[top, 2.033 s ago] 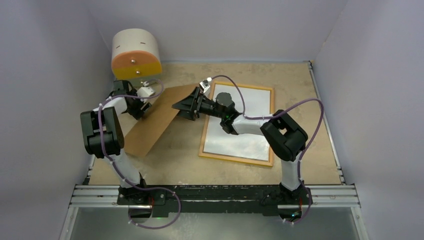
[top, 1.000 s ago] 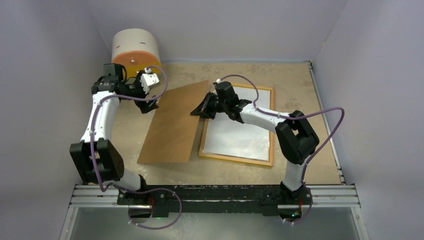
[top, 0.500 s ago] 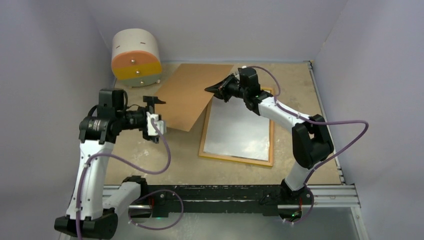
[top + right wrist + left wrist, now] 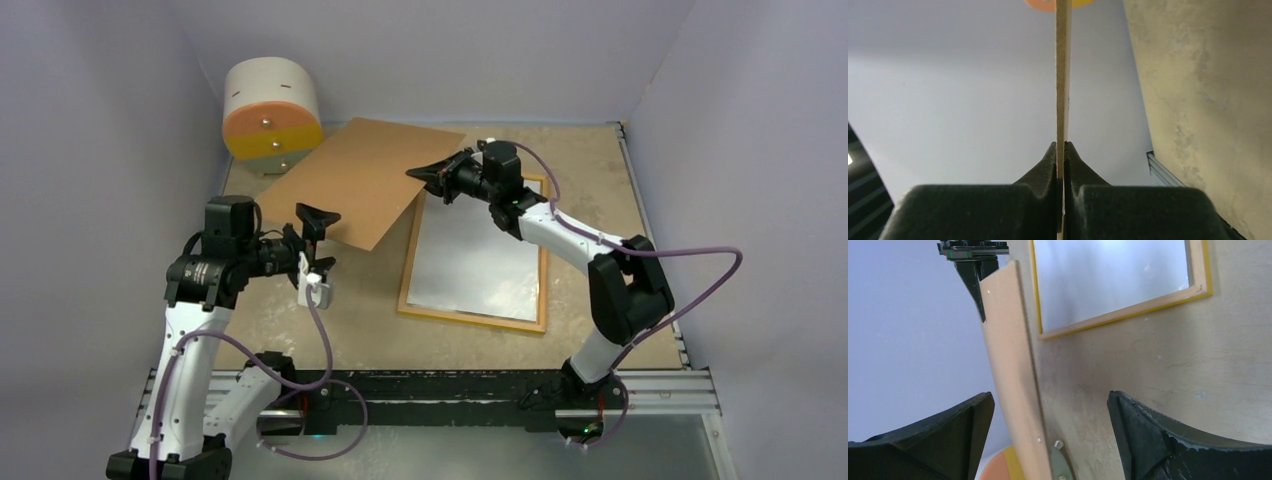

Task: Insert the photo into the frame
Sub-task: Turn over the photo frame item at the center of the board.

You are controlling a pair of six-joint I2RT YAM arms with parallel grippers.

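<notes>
The right gripper point(image 4: 428, 172) is pinched shut on the right edge of the brown backing board point(image 4: 360, 180), holding it tilted clear of the table point(image 4: 610, 190) in the upper middle of the top view. The board's upper left edge comes near the cream and orange drum point(image 4: 272, 105). The left gripper point(image 4: 318, 240), jaws wide and empty, sits just beside the board's lower edge without touching it. The frame point(image 4: 470, 318) lies flat at centre right, wood rim up, its upper left corner hidden under board and gripper. The photo point(image 4: 475, 255) fills it, showing only a pale blank side. Bare table lies at lower left and along the right edge. The right wrist view shows the board only as a thin edge-on strip
</notes>
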